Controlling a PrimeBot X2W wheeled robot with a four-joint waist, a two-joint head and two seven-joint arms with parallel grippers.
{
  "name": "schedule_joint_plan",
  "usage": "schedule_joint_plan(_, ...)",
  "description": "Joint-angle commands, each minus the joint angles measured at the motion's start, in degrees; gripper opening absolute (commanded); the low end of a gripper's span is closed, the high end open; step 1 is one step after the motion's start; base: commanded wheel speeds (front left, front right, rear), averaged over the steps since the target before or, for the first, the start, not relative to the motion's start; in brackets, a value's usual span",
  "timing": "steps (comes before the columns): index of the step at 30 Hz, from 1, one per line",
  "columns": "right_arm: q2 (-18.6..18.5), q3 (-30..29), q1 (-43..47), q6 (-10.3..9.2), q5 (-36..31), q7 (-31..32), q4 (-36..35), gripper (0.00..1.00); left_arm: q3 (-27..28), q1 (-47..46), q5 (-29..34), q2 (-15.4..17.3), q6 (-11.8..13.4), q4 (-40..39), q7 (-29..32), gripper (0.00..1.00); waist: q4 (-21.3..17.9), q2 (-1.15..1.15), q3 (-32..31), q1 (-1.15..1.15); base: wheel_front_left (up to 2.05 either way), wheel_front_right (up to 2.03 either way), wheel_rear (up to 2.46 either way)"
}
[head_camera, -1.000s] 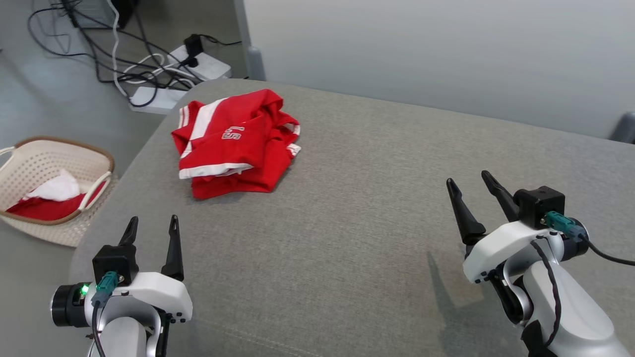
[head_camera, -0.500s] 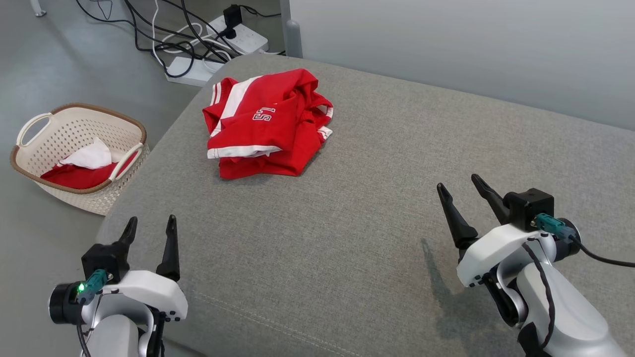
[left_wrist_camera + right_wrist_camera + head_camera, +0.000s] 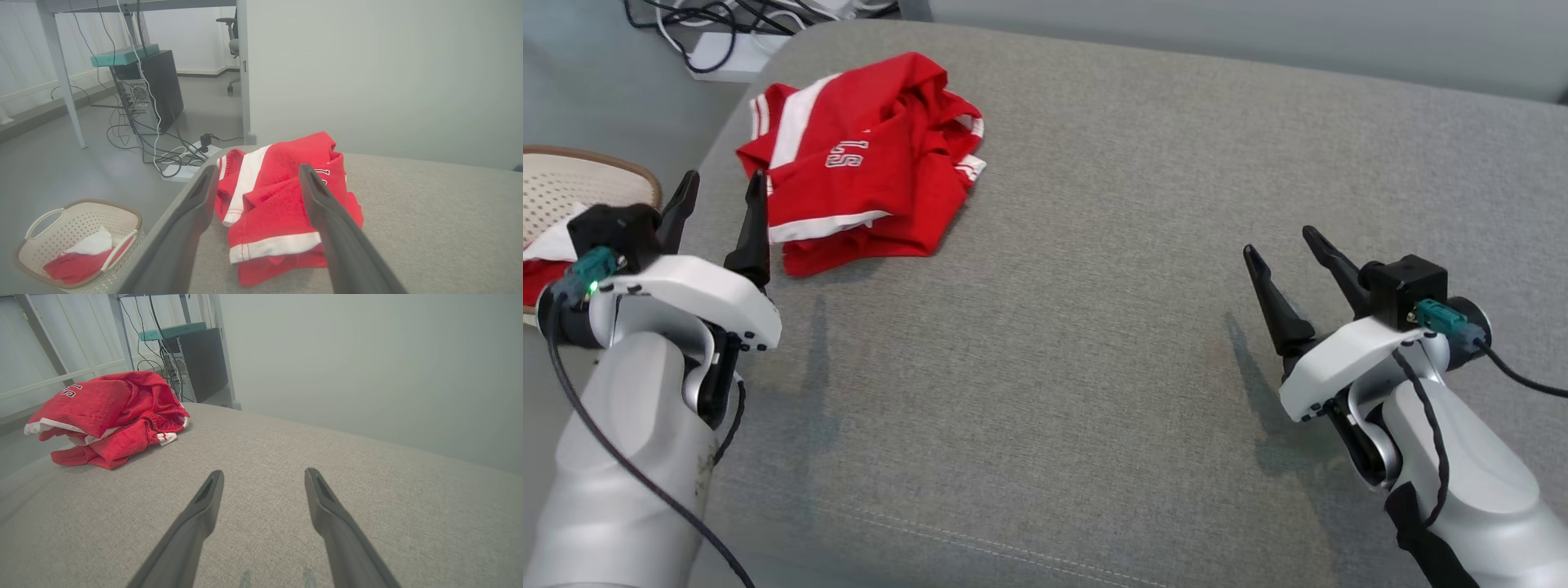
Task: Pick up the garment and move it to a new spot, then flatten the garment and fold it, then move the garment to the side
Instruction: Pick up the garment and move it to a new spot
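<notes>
Crumpled red garment (image 3: pixel 866 171) lies on woven cushion (image 3: pixel 1094 245); left tool (image 3: pixel 725 178), right tool (image 3: pixel 1278 241) gape empty.

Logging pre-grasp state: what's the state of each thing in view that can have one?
garment: crumpled in a heap on the grey cushion, not held
left gripper: open, empty, fingers pointing at the garment's near edge
right gripper: open, empty, above bare cushion, apart from the garment
basket: upright on the floor, red and white cloth inside
</notes>
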Motion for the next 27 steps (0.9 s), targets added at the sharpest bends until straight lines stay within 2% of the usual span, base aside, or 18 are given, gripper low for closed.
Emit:
schedule_joint_plan(1, -0.13, 0.95, -1.76, 0.40, 0.11, -0.79, -1.61, 1.00, -1.62, -3.66, -2.66, 3.53, -0.39, -0.46, 1.17, 1.00, -2.97, 0.00, 2.93, 0.00, 0.00, 0.00, 0.00)
schedule_joint_plan(5, -0.39, 0.30, -2.92, 0.40, -0.30, -0.79, -2.64, 1.00, -10.63, -8.06, -9.84, 8.54, -0.39, -0.43, 3.64, 1.00, -5.70, 0.00, 5.78, 0.00, 0.00, 0.00, 0.00)
schedule_joint_plan(6, -0.49, 0.06, -3.30, 0.40, -0.26, -0.79, -3.04, 1.00, -14.61, -9.38, -13.38, 10.73, -0.39, -1.08, 4.87, 1.00, -7.05, 0.00, 6.99, 0.00, 0.00, 0.00, 0.00)
schedule_joint_plan(12, -0.50, -0.12, -3.66, 0.40, 0.19, -0.79, -3.55, 1.00, -22.42, -11.57, -20.47, 17.08, -0.40, -1.49, 6.16, 1.00, -10.80, 0.00, 9.54, 0.00, 0.00, 0.00, 0.00)
schedule_joint_plan(18, -0.50, -0.59, -4.01, 0.40, 0.63, -0.79, -3.90, 1.00, -26.59, -13.53, -21.26, 21.10, -0.40, 3.11, 6.44, 1.00, -13.54, 0.00, 11.36, 0.00, 0.00, 0.00, 0.00)
schedule_joint_plan(23, -0.39, -0.88, -4.25, 0.40, 1.08, -0.79, -3.93, 1.00, -29.27, -15.93, -17.81, 21.34, 2.39, 10.23, 8.48, 1.00, -15.16, 0.00, 12.04, 0.00, 0.00, 0.00, 0.00)
schedule_joint_plan(24, -0.23, -1.23, -4.13, 0.40, 1.02, -0.79, -4.10, 1.00, -29.56, -16.75, -17.79, 20.57, 2.50, 12.07, 8.99, 0.00, -15.50, 0.00, 11.94, 0.00, 0.00, 0.00, 0.00)
schedule_joint_plan(27, 0.29, -1.61, -3.64, 0.40, 1.10, -0.79, -4.13, 1.00, -29.88, -17.57, -18.08, 19.44, 2.29, 14.48, 9.91, 0.00, -15.81, 0.00, 11.11, 0.00, 0.00, 0.00, 0.00)
